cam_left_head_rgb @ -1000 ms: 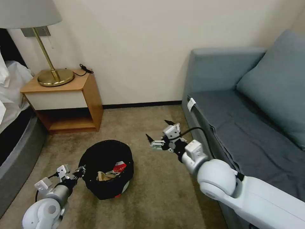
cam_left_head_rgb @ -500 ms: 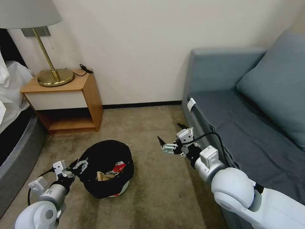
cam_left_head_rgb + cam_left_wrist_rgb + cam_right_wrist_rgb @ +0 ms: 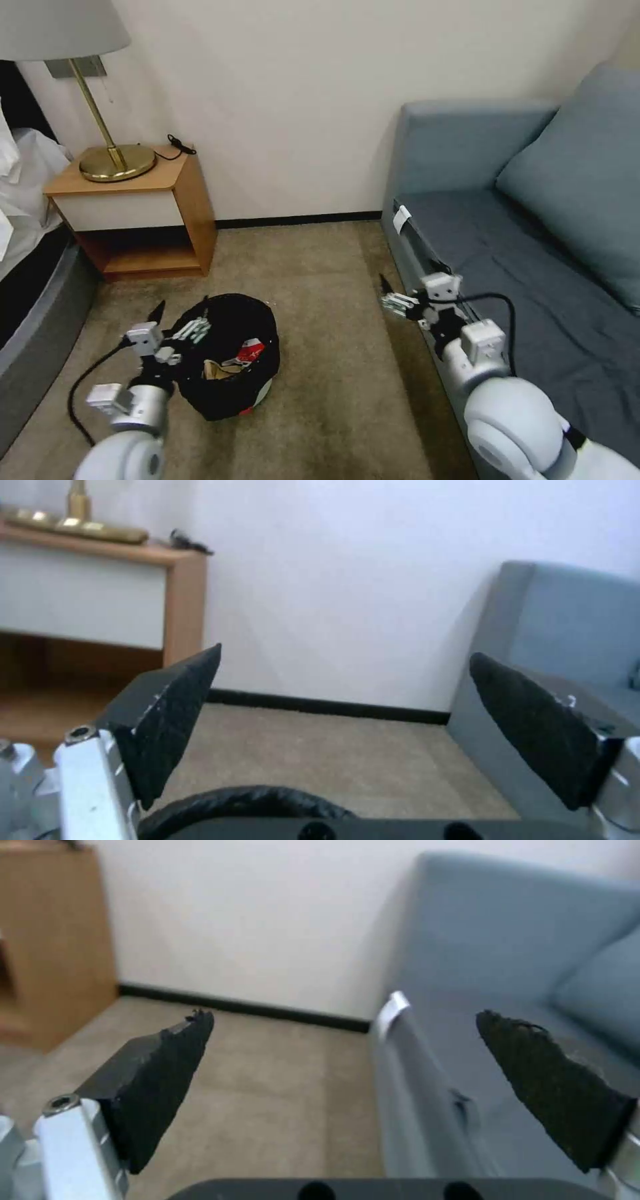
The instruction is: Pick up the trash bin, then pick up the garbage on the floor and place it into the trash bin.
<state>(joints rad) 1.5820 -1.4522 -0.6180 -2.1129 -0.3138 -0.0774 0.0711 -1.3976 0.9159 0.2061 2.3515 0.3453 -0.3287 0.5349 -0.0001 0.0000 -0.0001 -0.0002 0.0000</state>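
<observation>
Trash bin (image 3: pixel 227 363) stands on the floor (image 3: pixel 320 280), left of centre, in front of the nightstand (image 3: pixel 137 210). Garbage (image 3: pixel 233 360) lies inside the bin. Lamp (image 3: pixel 100 100) sits on the nightstand, against the back wall. Bed (image 3: pixel 30 267) at far left, beside the nightstand. Sofa (image 3: pixel 533 233) along the right side, cushion (image 3: pixel 587 173) on it. Left claw (image 3: pixel 179 321) just above the bin's near-left rim. Right claw (image 3: pixel 411 295) at the sofa's front edge, well apart from the bin.
</observation>
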